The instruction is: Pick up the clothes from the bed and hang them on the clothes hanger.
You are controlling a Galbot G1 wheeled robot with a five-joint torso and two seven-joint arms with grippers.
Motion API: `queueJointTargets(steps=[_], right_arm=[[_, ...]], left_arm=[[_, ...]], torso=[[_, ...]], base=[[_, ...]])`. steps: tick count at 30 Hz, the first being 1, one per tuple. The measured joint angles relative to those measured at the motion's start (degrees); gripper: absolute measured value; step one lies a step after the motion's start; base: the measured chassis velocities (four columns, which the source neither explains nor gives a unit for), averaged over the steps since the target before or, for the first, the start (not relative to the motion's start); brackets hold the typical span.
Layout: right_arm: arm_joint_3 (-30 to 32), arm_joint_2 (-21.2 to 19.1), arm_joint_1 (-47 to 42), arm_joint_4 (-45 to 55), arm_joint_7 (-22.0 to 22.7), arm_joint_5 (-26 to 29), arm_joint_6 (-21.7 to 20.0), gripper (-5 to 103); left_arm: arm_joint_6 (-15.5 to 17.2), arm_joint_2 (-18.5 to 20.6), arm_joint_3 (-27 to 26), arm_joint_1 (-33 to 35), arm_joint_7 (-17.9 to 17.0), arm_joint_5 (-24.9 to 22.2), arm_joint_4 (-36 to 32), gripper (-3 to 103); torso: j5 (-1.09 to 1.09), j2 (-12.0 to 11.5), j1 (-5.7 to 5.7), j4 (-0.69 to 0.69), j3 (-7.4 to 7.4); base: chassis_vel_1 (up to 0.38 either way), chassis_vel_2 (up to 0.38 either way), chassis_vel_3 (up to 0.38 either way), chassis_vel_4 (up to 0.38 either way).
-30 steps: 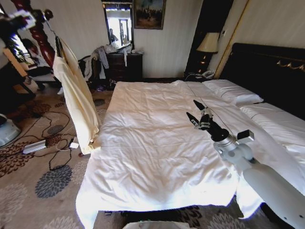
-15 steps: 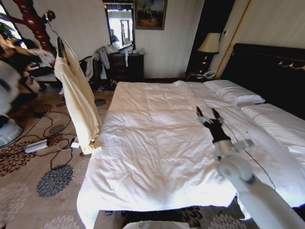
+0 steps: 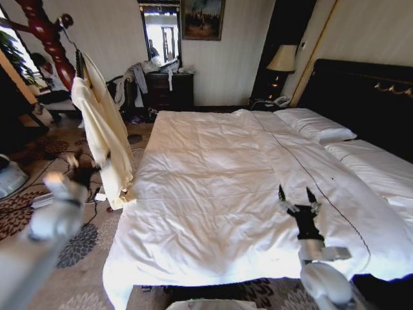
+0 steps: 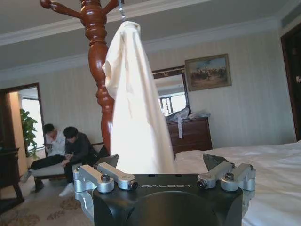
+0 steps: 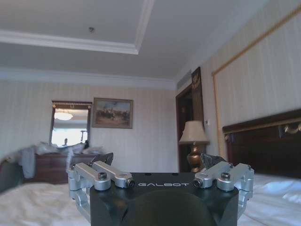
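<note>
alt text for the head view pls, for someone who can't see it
A pale cream garment hangs from a dark hanger on a wooden coat stand beside a white bed. The right gripper hovers open above the duvet; the left gripper is raised beside the garment.

From my end the hardware looks pretty tidy. The right claw (image 3: 297,194) is a black two-finger unit with pointed dark fingertips, silvery linkage bars at the base of each finger, and a black wrist running into a glossy white rounded arm shell with a grey joint block. My left arm shows as a blurry white-grey shape ending in the left claw (image 3: 73,159), dark at the tip. Up close on the wrist cams, each claw body (image 4: 164,197) is a matte black block with "GALBOT" printed in pale letters, flanked by brushed aluminium links pinned with dark round screws. Same build on the right one (image 5: 160,197): silver arms, black pivot bolts, dark fingertip pads (image 5: 210,159) poking up behind.
</note>
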Motion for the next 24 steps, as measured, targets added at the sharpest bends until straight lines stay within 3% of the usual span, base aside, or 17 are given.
queueJointTargets(steps=[1,3,5,6,7,10,14,24], right_arm=[[0.00,0.00,0.00,0.00,0.00,0.00,0.00,100],[-0.35,1.41,-0.88,0.30,0.25,-3.25,0.51,100],[-1.64,2.70,-2.79,2.00,0.88,-6.84,0.41,100],[-1.64,2.70,-2.79,2.00,0.88,-6.84,0.41,100],[-2.38,3.06,-3.62,2.99,1.29,-8.10,0.23,100],[-4.14,3.64,-5.75,5.89,1.49,-10.35,0.09,100],[-4.93,3.70,-6.67,7.77,1.21,-11.10,-0.08,100],[-4.97,3.54,-6.65,7.93,1.02,-10.89,-0.22,100]], left_arm=[[0.00,0.00,0.00,0.00,0.00,0.00,0.00,100],[-0.86,-6.00,1.83,2.91,1.45,5.45,-2.61,100],[-4.49,-13.74,5.63,7.16,5.50,14.25,-5.37,100],[-4.49,-13.74,5.63,7.16,5.50,14.25,-5.37,100],[-6.21,-17.05,7.33,8.82,7.39,17.85,-6.31,100],[-8.58,-23.09,10.01,11.95,10.92,20.86,-9.10,100],[-9.60,-25.15,10.62,13.97,13.47,20.78,-10.62,100],[-9.63,-24.82,10.66,14.16,13.77,20.07,-10.65,100]], torso=[[0.00,0.00,0.00,0.00,0.00],[0.04,0.00,-0.01,-0.01,0.00],[0.04,0.00,-0.01,-0.04,0.00],[0.04,0.00,-0.01,-0.04,0.00],[0.01,0.00,0.00,-0.02,0.00],[0.04,0.00,-0.01,-0.03,0.00],[0.03,0.01,-0.01,-0.01,0.00],[0.01,0.00,0.00,-0.02,0.01]], base=[[0.000,0.000,0.000,0.000],[0.000,0.000,0.000,0.000],[0.000,0.000,0.000,0.000],[0.000,0.000,0.000,0.000],[0.000,0.000,0.000,0.000],[0.000,0.000,0.000,0.000],[0.000,0.000,0.000,0.000],[0.000,0.000,0.000,0.000]])
